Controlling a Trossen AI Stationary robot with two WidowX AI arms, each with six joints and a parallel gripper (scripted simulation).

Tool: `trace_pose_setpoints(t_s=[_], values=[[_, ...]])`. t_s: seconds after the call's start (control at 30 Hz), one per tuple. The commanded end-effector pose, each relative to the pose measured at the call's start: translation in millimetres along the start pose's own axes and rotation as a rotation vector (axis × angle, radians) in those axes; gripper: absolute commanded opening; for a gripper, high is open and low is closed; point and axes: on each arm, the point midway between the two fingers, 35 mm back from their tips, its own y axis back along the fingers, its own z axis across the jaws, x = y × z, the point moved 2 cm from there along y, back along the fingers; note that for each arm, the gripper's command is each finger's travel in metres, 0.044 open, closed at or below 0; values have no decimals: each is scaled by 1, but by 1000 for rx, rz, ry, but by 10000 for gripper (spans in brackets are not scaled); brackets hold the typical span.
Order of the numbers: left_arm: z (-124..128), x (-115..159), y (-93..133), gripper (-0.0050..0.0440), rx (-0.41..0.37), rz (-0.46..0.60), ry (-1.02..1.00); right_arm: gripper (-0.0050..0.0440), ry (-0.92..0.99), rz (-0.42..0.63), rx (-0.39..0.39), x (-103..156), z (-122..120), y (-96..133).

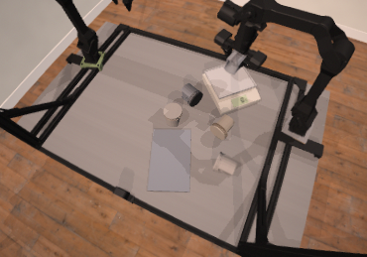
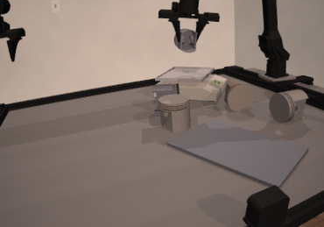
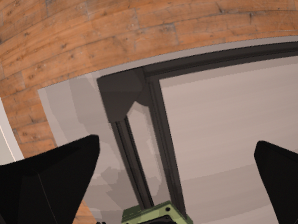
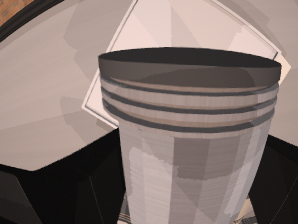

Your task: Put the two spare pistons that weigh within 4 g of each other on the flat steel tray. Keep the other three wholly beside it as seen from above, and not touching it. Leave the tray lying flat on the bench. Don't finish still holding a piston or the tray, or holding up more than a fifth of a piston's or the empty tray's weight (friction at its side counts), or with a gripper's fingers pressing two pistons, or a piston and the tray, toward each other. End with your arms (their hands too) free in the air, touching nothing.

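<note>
My right gripper [image 1: 236, 61] [image 2: 187, 40] is shut on a grey ringed piston [image 4: 195, 165], held in the air above the scale, crown toward the wrist camera's upper side. My left gripper [image 1: 122, 2] [image 3: 181, 147] is open and empty, high beyond the far-left edge. The flat steel tray [image 1: 170, 165] [image 2: 245, 154] lies bare on the bench. A pale piston [image 1: 173, 113] [image 2: 175, 117] stands upright just off its end. A dark grey piston [image 1: 190, 93] [image 2: 165, 91] lies behind that one. A tan piston [image 1: 222, 126] [image 2: 240, 97] and a light grey piston [image 1: 227, 164] [image 2: 287, 107] lie on their sides beside the tray.
The white scale [image 1: 226, 103] [image 2: 197, 93] stands at the back near the right arm, its pan [image 1: 237, 86] [image 4: 175, 27] bare; its reading is too small to tell. A black frame [image 1: 169, 44] [image 2: 79, 94] surrounds the bench. A black block [image 1: 123, 194] [image 2: 267, 207] sits on its front rail.
</note>
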Motion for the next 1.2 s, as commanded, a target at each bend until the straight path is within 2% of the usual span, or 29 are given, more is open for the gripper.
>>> trace_pose_setpoints(t_s=[0.0,1.17], values=[[0,0,0,440,4,2,-3,158,-55,-9,-21,0,-1,1],[0,0,0,440,4,2,-3,158,-55,-9,-21,0,-2,-51]])
